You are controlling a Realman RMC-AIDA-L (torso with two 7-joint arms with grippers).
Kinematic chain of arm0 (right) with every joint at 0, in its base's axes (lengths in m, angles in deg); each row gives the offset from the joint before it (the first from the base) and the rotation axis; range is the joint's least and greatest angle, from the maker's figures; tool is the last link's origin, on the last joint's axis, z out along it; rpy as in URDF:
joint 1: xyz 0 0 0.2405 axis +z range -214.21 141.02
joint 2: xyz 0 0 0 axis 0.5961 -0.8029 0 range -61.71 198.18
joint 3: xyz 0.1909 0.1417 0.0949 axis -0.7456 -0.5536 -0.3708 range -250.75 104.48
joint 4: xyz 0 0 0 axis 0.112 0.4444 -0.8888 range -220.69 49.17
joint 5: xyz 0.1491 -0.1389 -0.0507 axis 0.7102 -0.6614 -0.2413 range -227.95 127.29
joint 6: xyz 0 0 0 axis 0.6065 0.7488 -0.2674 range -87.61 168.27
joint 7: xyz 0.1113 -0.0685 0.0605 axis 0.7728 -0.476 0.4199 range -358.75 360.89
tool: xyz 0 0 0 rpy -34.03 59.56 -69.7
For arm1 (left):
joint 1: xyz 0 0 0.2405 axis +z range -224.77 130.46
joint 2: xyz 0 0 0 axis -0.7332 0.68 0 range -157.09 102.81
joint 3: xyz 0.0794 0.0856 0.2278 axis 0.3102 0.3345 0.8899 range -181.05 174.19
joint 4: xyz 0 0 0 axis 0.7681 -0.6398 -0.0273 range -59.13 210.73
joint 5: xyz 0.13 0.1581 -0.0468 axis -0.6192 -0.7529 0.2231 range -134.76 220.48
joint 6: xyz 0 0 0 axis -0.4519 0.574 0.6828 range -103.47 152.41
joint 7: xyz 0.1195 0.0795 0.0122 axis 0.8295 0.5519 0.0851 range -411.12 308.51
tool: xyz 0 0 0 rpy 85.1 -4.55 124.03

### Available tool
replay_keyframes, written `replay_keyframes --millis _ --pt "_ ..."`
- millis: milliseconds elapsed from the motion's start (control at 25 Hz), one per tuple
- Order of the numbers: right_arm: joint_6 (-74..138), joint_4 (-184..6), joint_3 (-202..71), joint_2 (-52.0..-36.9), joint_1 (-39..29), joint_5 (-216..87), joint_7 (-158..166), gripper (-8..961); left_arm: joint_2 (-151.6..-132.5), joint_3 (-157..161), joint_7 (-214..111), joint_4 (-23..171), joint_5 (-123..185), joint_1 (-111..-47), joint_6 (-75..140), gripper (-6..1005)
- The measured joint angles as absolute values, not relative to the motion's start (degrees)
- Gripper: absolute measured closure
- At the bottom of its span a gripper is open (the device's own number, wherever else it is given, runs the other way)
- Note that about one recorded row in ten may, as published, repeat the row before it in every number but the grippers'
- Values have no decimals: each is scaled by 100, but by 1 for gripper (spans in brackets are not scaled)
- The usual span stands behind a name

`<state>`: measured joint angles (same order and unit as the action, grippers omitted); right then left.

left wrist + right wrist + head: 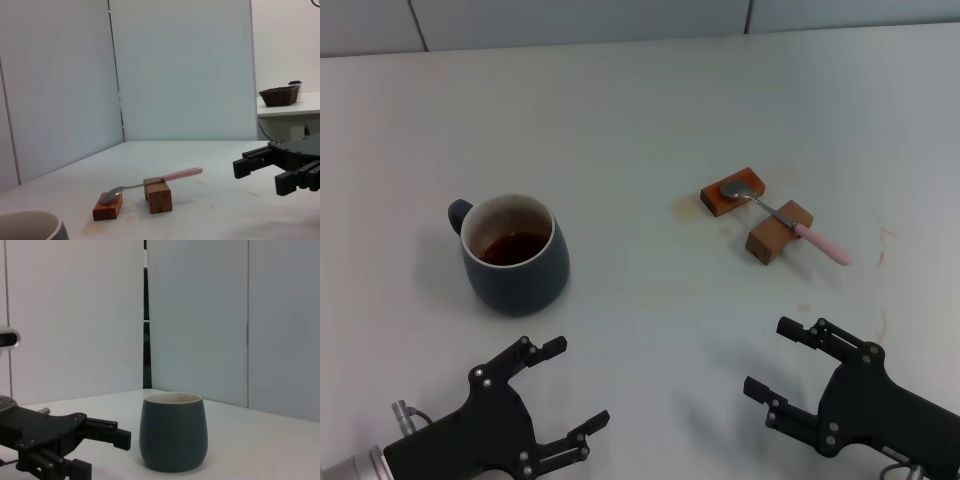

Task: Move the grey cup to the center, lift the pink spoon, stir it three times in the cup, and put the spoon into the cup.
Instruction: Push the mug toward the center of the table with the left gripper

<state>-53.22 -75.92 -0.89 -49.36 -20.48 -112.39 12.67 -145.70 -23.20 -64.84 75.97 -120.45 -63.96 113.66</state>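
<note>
On the white table (650,110) nothing of the task looks done yet: the grey cup (513,253) sits off toward the robot's left, with dark liquid inside and its handle turned away, while the pink spoon (785,215) lies well apart to the right, its bowl on a reddish block (732,192) and its stem across a wooden block (778,232). Both the left gripper (565,385) and the right gripper (790,355) hover near the front edge with fingers spread, holding nothing. Moving, lifting, stirring and dropping in all remain. Only the left wrist view shows the spoon's handle raised clear of the table (handy for grasping); only the head view shows the liquid.
</note>
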Motion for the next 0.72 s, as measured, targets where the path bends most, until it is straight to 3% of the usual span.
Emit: replay_keyframes --millis 560,720 --pt "-5323 -7592 -89 -4980 -1998 -11269 1268 226 -14542 -2776 -6361 7575 -11877 -6227 11783 147" --pt "-5332 -7592 -89 -4980 -2027 -11274 1266 227 -14547 -4439 -5968 7422 -11531 -5885 12020 260"
